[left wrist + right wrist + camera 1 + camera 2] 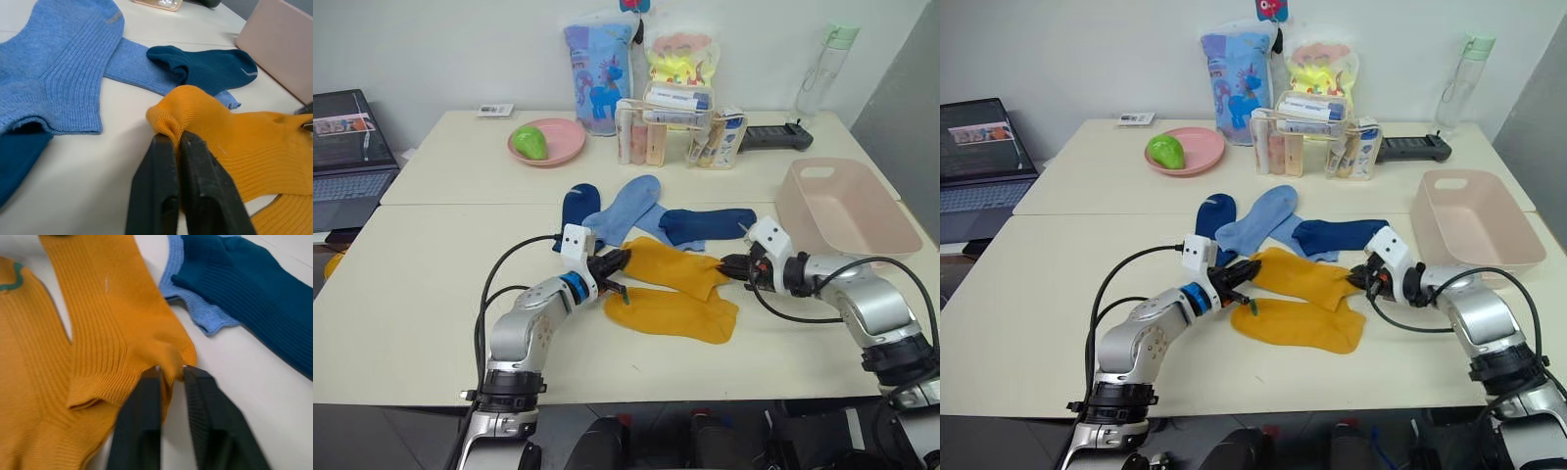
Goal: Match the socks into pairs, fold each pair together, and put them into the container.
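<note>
Pairing step, mustard first: left gripper and right gripper each clenched on one end of upper mustard-yellow knit sock, stretched just above its mate on pale bench. Next, likely: lay over mate, fold. Beyond: blue and navy socks; pale pink plastic basin far right.
</note>
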You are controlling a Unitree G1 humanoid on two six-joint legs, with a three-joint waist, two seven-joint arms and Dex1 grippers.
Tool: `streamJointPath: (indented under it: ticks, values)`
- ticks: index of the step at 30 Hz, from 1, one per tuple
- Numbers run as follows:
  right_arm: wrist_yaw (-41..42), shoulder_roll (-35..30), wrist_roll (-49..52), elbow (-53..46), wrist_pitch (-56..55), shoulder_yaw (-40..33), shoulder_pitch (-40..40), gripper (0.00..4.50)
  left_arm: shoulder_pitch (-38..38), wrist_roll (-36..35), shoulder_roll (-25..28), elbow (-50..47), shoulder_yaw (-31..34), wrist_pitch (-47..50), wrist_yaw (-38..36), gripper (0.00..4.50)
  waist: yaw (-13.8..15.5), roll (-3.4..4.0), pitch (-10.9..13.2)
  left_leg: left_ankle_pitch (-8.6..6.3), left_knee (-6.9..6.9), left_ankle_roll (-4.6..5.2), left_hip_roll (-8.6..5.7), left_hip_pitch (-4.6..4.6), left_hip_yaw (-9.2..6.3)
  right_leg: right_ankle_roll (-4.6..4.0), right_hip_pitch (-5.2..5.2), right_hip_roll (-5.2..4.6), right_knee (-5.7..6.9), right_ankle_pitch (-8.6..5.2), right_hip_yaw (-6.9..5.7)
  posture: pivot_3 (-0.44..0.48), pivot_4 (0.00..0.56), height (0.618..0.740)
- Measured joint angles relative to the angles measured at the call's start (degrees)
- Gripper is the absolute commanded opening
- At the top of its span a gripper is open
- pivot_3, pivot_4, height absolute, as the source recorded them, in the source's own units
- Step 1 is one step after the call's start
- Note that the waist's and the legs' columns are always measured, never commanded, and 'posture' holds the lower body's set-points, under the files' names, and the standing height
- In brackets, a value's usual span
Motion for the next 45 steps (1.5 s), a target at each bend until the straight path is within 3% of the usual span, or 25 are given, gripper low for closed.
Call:
streamJointPath:
  ticks: [2,7,11,14,17,25,28,31,36,39,40,45]
  values:
    - [-0.04,-0.13,-0.87,0.02,-1.79,-0.16,-0.10,2.42,-0.62,-0.18,0.37,1.40,0.09,-0.95,-0.17,1.66,0.00,0.00,0.00,0.00,0.00,0.00,0.00,0.01,-0.01,0.00,0.00,0.00,0.00,0.00,0.00,0.000,0.150,0.740]
    - [-0.07,-0.86,0.50,-7.37,-2.97,-5.31,2.30,2.44,-3.58,-0.04,7.53,4.38,2.06,-4.86,-3.82,3.31,-0.10,0.00,0.00,0.00,-0.05,-0.01,0.02,0.00,-0.01,0.00,-0.03,0.01,0.00,0.00,0.00,0.000,0.150,0.740]
    - [1.99,-3.44,-0.45,-15.45,-4.07,-3.14,8.34,2.44,-4.19,5.11,16.94,9.09,-0.74,-17.62,-13.66,4.46,-0.04,0.02,-0.01,0.00,-0.08,-0.01,0.00,0.01,-0.02,0.00,-0.01,0.00,-0.06,0.00,0.00,0.000,0.150,0.740]
    - [2.10,-3.38,-4.22,-15.72,-6.57,1.12,10.26,2.44,-5.46,11.19,21.07,15.95,-6.56,-32.30,-21.73,4.46,0.03,0.02,-0.01,-0.01,-0.04,0.00,-0.03,0.03,-0.02,-0.02,0.01,-0.04,-0.05,0.02,0.01,0.000,0.150,0.740]
    - [2.16,-3.14,-7.56,-14.90,-9.20,3.97,10.41,2.44,-7.61,15.11,21.28,22.55,-10.83,-42.36,-26.31,4.46,0.08,0.02,-0.01,-0.01,-0.04,0.00,-0.04,-0.01,-0.04,-0.02,-0.02,-0.04,-0.06,0.01,0.00,0.000,0.150,0.740]
    - [2.61,-1.95,-12.83,-10.26,-12.65,7.25,9.08,2.44,-15.41,24.07,19.38,36.15,-15.74,-58.07,-25.50,4.46,-0.07,0.02,-0.01,-0.01,-0.05,0.01,-0.03,-0.03,-0.03,-0.01,-0.09,-0.02,-0.01,0.01,0.00,0.000,0.150,0.740]
    - [2.87,-1.37,-13.76,-8.83,-13.47,7.37,7.70,2.44,-17.38,26.13,18.90,39.13,-16.87,-61.71,-24.89,3.86,-0.09,0.02,-0.01,0.00,-0.05,0.01,-0.03,-0.02,-0.03,-0.01,-0.09,-0.01,0.01,0.01,0.00,0.000,0.150,0.740]
    - [3.20,-0.55,-14.60,-7.57,-14.36,7.39,7.24,1.76,-17.97,26.80,18.48,41.26,-17.24,-63.83,-25.02,2.86,-0.11,0.02,-0.01,0.00,-0.04,0.01,-0.03,-0.02,-0.03,-0.01,-0.09,-0.01,0.02,0.01,0.00,0.000,0.150,0.740]
    - [3.81,-0.02,-15.10,-6.76,-14.68,7.33,6.98,0.04,-18.14,26.91,18.05,42.61,-17.80,-64.86,-26.20,1.24,-0.14,0.02,-0.01,0.00,-0.02,0.02,-0.03,-0.02,-0.03,-0.01,-0.09,-0.01,0.05,0.01,0.00,0.000,0.150,0.740]
    - [3.91,0.42,-15.00,-6.53,-14.63,7.07,6.85,0.00,-18.18,26.84,17.82,43.37,-17.81,-64.71,-26.76,0.24,-0.16,0.02,-0.01,0.00,-0.02,0.02,-0.03,-0.02,-0.03,-0.01,-0.10,-0.01,0.06,0.01,0.00,0.000,0.150,0.740]
    - [3.93,0.51,-14.93,-6.47,-14.61,7.03,6.78,0.00,-18.18,26.84,17.78,43.48,-17.80,-64.65,-27.10,0.03,-0.16,0.02,-0.01,0.00,-0.02,0.02,-0.03,-0.02,-0.03,-0.01,-0.10,-0.01,0.06,0.01,0.00,0.000,0.150,0.740]
    - [3.85,1.51,-13.26,-6.43,-14.29,5.17,6.21,0.00,-18.45,26.35,17.39,44.28,-17.66,-64.51,-27.40,0.03,-0.16,0.02,-0.01,0.00,-0.02,0.02,-0.04,-0.03,-0.03,-0.01,-0.10,-0.01,0.06,0.01,0.00,0.000,0.150,0.740]
